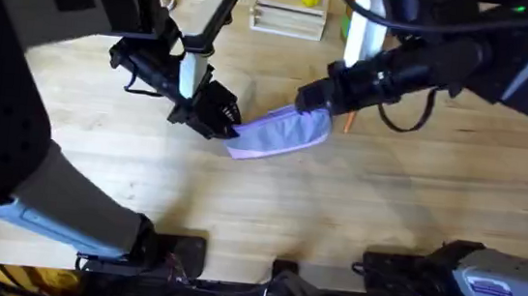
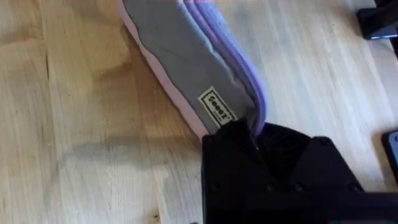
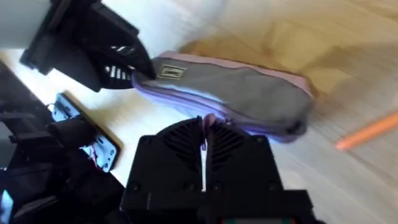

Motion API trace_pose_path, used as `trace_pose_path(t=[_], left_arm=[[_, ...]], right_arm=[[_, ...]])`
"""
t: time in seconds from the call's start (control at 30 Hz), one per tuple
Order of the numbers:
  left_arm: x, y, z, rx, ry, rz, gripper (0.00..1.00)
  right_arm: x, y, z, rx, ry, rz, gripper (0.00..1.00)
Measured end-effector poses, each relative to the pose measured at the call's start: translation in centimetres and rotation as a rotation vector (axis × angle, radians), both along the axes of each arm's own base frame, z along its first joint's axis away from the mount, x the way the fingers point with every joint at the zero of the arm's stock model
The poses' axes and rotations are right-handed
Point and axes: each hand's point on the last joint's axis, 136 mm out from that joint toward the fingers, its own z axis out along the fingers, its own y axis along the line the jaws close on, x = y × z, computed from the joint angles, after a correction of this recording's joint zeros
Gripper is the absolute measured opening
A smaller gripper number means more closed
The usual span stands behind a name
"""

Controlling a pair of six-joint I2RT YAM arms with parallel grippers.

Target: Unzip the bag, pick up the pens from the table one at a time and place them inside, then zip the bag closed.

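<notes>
Right gripper (image 3: 204,134) jaws pinch lavender fabric pouch (image 3: 236,93); its wrist view catches orange pen (image 3: 368,132). Left gripper (image 1: 227,125) clamps the opposite end.

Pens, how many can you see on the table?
1. An orange pen lies on the table just beyond the bag, beside the right gripper. Others may be hidden under the arms or already inside the bag.

Left arm (image 1: 179,67): black links, a white segment, thin black cables looping alongside.
Right arm (image 1: 397,73): black, with a trailing black cable.
Left gripper (image 1: 217,114): black, blocky housing.
Right gripper (image 3: 204,167): black, ribbed fan-shaped grille split by a white seam.
Bases: pale grey shells, blue label.
</notes>
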Motion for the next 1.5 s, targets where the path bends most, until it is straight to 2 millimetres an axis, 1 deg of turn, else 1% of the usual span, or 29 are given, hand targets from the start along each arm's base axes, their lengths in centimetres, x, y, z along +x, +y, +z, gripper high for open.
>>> trace_pose_path(t=[0.1,0.23,0.33,0.43,0.5,0.67,0.7,0.8,0.87,0.9,0.93,0.97,1.1,1.2,1.23,1.27,1.3,1.33,1.37,1.43,1.5], left_arm=[[-0.1,0.1,-0.1,0.006,0.003,0.0,0.043],[0.0,0.2,-0.1,0.007,0.004,0.001,0.043],[-0.1,0.4,-0.2,0.021,0.007,-0.002,0.043],[-0.3,0.7,-0.4,0.038,0.012,-0.006,0.042],[-0.3,0.9,-0.5,0.049,0.013,-0.009,0.043],[-0.3,0.9,-0.6,0.052,0.013,-0.008,0.043],[-0.3,0.9,-0.6,0.051,0.012,-0.008,0.043],[-0.2,0.8,-0.4,0.039,0.007,-0.004,0.043],[-0.1,0.7,-0.4,0.035,0.007,-0.002,0.043],[-0.1,0.7,-0.4,0.034,0.007,-0.002,0.042],[-0.2,0.7,-0.4,0.033,0.008,-0.002,0.042],[-0.2,0.7,-0.3,0.033,0.009,-0.002,0.043],[-0.2,0.7,-0.3,0.033,0.011,-0.002,0.043],[-0.2,0.7,-0.3,0.033,0.011,-0.002,0.043],[-0.2,0.7,-0.3,0.031,0.007,-0.004,0.106],[-0.1,0.6,-0.3,0.024,0.004,0.0,0.279],[0.0,0.5,-0.2,0.017,0.001,0.001,0.415],[0.2,0.1,-0.1,0.001,-0.008,0.001,0.965],[0.2,0.0,-0.1,-0.001,-0.013,0.001,0.985],[0.4,0.0,-0.1,-0.003,-0.024,0.001,0.992],[0.5,0.0,-0.1,-0.004,-0.026,0.002,0.993]], right_arm=[[-0.6,3.3,-0.8,0.03,0.003,0.067,0.031],[-1.8,7.6,-1.4,0.095,0.015,0.147,0.031],[-2.7,9.8,-1.8,0.129,0.031,0.181,0.031],[-3.5,11.1,-2.4,0.133,0.047,0.198,0.031],[-3.8,11.6,-2.7,0.134,0.054,0.205,0.031],[-3.9,11.7,-2.8,0.135,0.061,0.205,0.035],[-3.9,11.7,-2.7,0.139,0.065,0.207,0.113],[-4.0,11.9,-1.8,0.178,0.054,0.242,0.531],[-3.9,11.5,-0.8,0.189,0.03,0.255,0.829],[-3.7,11.1,-0.4,0.19,0.015,0.256,0.948],[-3.3,10.6,0.1,0.189,-0.005,0.251,0.983],[-2.8,9.8,0.6,0.187,-0.022,0.242,0.993],[-1.4,6.3,2.1,0.152,-0.077,0.206,0.996],[-0.5,3.7,3.0,0.09,-0.127,0.186,0.996],[-0.2,3.0,3.2,0.066,-0.147,0.184,0.996],[0.0,2.4,3.6,0.038,-0.169,0.186,0.996],[0.3,1.9,4.0,0.01,-0.194,0.195,0.996],[1.0,1.1,6.9,-0.083,-0.331,0.31,0.996],[1.1,1.1,7.6,-0.092,-0.363,0.333,0.996],[1.6,1.2,8.8,-0.107,-0.442,0.387,0.996],[1.9,1.2,9.5,-0.136,-0.519,0.462,0.995]])
